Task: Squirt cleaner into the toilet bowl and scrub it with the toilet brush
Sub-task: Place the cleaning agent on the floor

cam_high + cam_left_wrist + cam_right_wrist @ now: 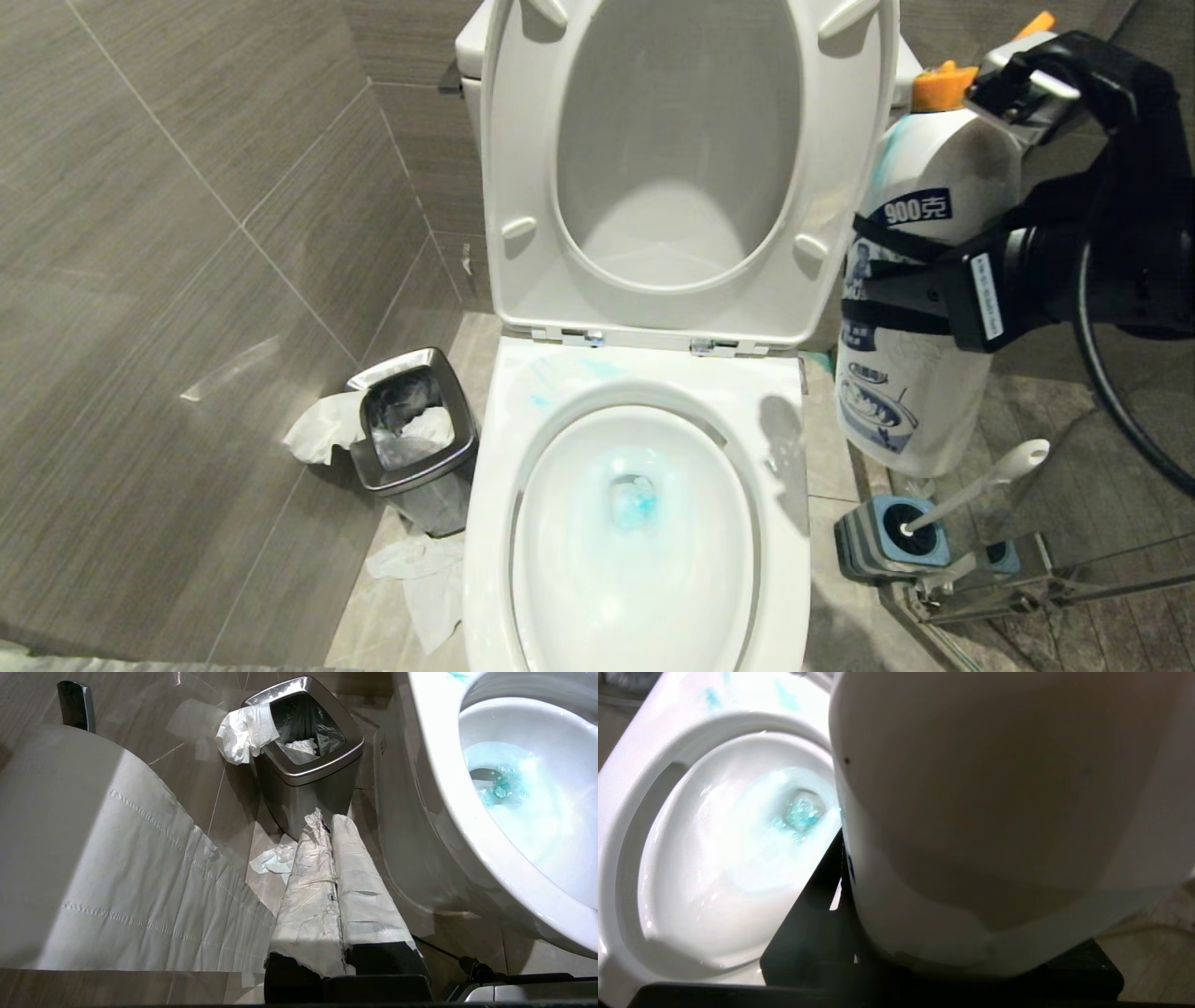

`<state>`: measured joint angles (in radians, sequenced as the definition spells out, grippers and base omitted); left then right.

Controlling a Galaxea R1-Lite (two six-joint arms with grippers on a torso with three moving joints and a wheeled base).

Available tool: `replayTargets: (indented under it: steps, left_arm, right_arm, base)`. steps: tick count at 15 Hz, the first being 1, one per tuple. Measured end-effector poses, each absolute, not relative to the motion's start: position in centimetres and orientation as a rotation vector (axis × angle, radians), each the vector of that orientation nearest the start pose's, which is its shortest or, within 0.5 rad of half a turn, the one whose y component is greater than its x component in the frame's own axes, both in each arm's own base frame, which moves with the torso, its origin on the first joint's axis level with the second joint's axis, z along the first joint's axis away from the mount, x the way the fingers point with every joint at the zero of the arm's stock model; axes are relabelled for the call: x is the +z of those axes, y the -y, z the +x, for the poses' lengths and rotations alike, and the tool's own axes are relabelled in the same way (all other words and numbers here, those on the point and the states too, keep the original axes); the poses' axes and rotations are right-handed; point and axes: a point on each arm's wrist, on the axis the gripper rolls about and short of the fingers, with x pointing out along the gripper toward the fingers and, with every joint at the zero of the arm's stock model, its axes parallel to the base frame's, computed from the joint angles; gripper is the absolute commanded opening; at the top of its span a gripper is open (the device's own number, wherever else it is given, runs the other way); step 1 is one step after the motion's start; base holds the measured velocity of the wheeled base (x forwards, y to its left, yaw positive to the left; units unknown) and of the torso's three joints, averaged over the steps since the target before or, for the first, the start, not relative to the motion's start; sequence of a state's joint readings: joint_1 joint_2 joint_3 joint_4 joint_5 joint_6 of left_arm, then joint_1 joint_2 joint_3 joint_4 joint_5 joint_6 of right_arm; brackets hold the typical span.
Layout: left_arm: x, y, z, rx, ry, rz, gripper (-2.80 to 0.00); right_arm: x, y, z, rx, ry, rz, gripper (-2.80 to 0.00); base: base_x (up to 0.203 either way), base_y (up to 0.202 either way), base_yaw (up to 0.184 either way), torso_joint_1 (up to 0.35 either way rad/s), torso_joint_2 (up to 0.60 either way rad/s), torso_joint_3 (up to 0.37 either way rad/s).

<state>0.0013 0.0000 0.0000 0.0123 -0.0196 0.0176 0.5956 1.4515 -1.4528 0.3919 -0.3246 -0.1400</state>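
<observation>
The right tool [920, 280] gripped a big white cleaner bottle [920, 327] around its waist, beside the toilet bowl [635, 532], where the cleaner [633, 504] showed as pale turquoise pooled at the drain. The toilet brush [980, 485] stood tilted in its blue-and-grey holder [887, 541] on the floor beside the bowl; it looked light, stiff and smooth, best gripped high on the slim white handle. The left tool [329, 826], paper-wrapped, was closed by the waste bin [308, 765].

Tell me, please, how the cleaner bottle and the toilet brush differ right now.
The cleaner bottle is broad, white and labelled, with an orange cap; the toilet brush shows only a slim pale handle. The bottle hangs clear of the floor, clamped in the right gripper; the brush stands untouched in its blue-and-grey holder, handle leaning. Both sit to the right of the toilet bowl.
</observation>
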Motion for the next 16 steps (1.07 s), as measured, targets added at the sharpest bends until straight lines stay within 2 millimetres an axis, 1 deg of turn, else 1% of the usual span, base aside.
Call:
replayTargets:
  steps: [3, 5, 7, 9, 11, 16]
  left_arm:
    - [7.4, 0.0, -2.3, -0.019, -0.012, 0.018, -2.80]
    - [7.4, 0.0, -2.3, -0.017, -0.013, 0.021, -2.80]
    - [7.4, 0.0, -2.3, -0.017, -0.013, 0.022, -2.80]
    - [7.4, 0.0, -2.3, -0.017, -0.013, 0.021, -2.80]
    - [7.4, 0.0, -2.3, -0.017, -0.014, 0.021, -2.80]
    - [7.4, 0.0, -2.3, -0.018, -0.014, 0.021, -2.80]
  right_arm:
    - [34.0, -8.5, 19.9, 0.218, -0.328, -0.248, -2.80]
    - [33.6, -6.0, 20.0, 0.183, -0.340, -0.211, -2.80]
    - [33.0, -4.2, 20.2, 0.175, -0.325, -0.176, -2.80]
    - [32.5, -3.4, 20.8, 0.183, -0.271, -0.151, -2.80]
    - [31.7, -3.0, 21.5, 0.187, -0.237, -0.140, -2.80]
    - [29.1, -2.5, 23.1, 0.165, -0.248, -0.131, -2.80]
  base:
    - [0.000, 0.000, 0.000, 0.000, 0.00, 0.000]
    - [0.000, 0.000, 0.000, 0.000, 0.00, 0.000]
    - [0.000, 0.000, 0.000, 0.000, 0.00, 0.000]
    - [0.000, 0.000, 0.000, 0.000, 0.00, 0.000]
    - [0.000, 0.000, 0.000, 0.000, 0.00, 0.000]
    - [0.000, 0.000, 0.000, 0.000, 0.00, 0.000]
